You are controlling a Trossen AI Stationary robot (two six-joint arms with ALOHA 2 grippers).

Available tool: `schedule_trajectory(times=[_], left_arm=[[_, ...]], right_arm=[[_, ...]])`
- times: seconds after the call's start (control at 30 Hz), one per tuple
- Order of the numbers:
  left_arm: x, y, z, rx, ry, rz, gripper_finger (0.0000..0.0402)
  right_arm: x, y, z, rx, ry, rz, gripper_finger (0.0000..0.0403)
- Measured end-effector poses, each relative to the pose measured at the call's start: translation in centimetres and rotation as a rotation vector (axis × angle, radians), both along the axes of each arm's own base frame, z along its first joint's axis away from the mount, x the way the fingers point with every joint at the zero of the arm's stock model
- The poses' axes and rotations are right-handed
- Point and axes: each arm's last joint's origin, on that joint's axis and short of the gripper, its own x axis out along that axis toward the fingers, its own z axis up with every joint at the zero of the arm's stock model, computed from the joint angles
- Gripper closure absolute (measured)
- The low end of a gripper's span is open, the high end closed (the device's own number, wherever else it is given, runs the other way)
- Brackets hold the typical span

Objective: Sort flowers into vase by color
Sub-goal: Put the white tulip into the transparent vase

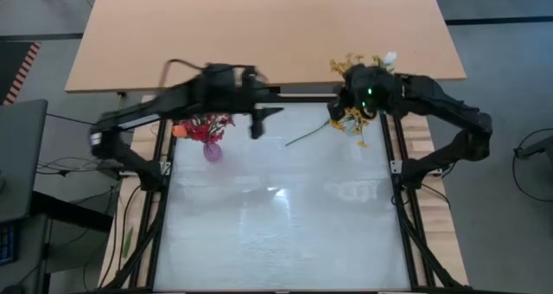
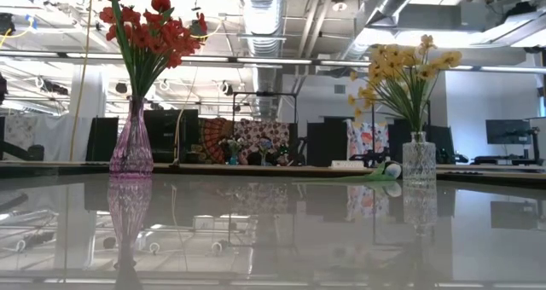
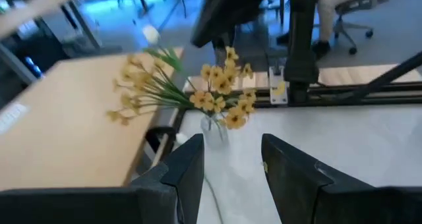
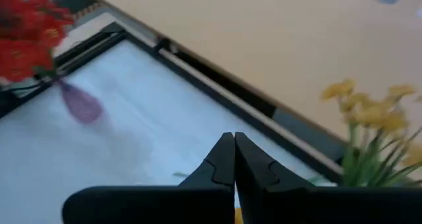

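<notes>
We've got our right gripper (image 4: 234, 151) with jaws pinched shut on nothing above the yellow flowers (image 1: 356, 121); left gripper (image 3: 231, 165) half open, empty, beside the red flowers (image 1: 206, 128).

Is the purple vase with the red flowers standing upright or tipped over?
Upright. In the low view the purple vase stands on its base on the table, neck up, with the red flowers rising from it.
</notes>
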Motion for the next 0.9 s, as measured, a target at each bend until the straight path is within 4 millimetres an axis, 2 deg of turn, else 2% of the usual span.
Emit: schedule_trajectory(times=[0.17, 0.33, 0.47, 0.63, 0.77, 0.9], left_arm=[[5.8, 1.2, -2.2, -0.095, 0.097, 0.136, 0.026], [9.8, 1.0, -5.5, -0.104, 0.262, 0.145, 0.026], [11.6, 0.3, -7.5, -0.15, 0.302, 0.147, 0.026], [13.3, -0.7, -10.9, -0.141, 0.419, 0.214, 0.026], [13.6, -1.6, -12.8, -0.163, 0.507, 0.254, 0.026], [13.1, -2.7, -14.4, -0.144, 0.586, 0.337, 0.026]], right_arm=[[-0.8, 3.0, -0.6, 0.039, 0.002, 0.001, 0.0376], [-2.6, 5.3, -0.8, 0.02, 0.012, -0.087, 0.0369], [-3.8, 6.3, -1.0, 0.046, 0.007, -0.119, 0.0372], [-4.5, 7.1, -1.2, 0.057, 0.017, -0.13, 0.0376], [-4.5, 7.3, -1.3, 0.054, 0.03, -0.125, 0.0373], [-4.5, 7.1, -1.3, 0.052, 0.036, -0.131, 0.0373]])
